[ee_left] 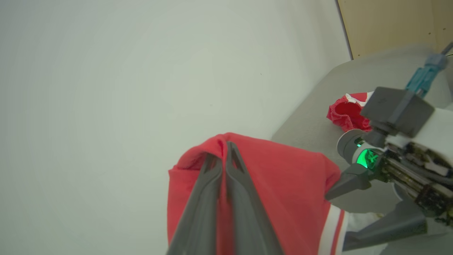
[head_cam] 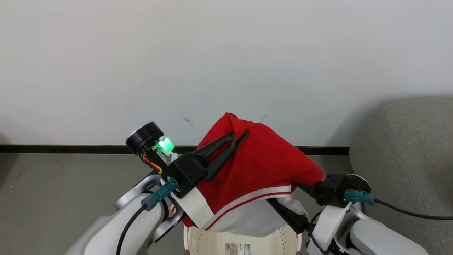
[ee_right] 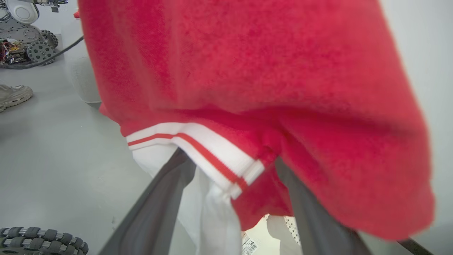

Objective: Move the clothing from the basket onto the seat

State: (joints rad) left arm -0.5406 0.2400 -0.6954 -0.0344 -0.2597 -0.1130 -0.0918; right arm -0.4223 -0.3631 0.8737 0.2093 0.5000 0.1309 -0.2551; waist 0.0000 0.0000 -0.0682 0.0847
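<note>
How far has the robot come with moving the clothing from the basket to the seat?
Done: one red garment lies on the seat. In hand: the left gripper, jaws shut, holds a second garment above the basket; the right gripper has its jaws open by the striped hem. Left: carry it to the seat and release. Whether more lies in the basket is hidden.

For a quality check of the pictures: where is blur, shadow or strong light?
Head view: sharp, evenly lit; a green lamp glows, with soft shadow on the wall beside the grey seat. Left wrist view: the left gripper, near the lens, looks soft. Right wrist view: the red garment, very close, is blurred.
</note>
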